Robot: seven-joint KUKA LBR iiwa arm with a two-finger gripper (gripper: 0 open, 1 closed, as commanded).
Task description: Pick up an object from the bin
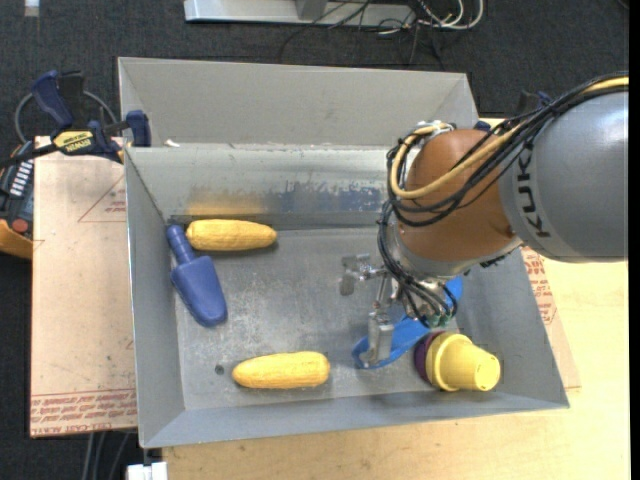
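Camera view: end effector sits low in the grey metal bin, w/ the orange wrist cover above it. Right at its tip lies the left end of a flat blue plastic piece, which runs off to its right. Can't tell how far it's open, or whether it has hold of anything. Just right of it: yellow cone-shaped toy w/ purple base, beside the blue piece. Left of it: yellow plastic corn cob. Further left & back: blue plastic scoop and second yellow corn cob.

in bin: corn cob far left, scoop just nearer; 2nd cob near centre; flat piece & cup-shaped toy touching, near right.
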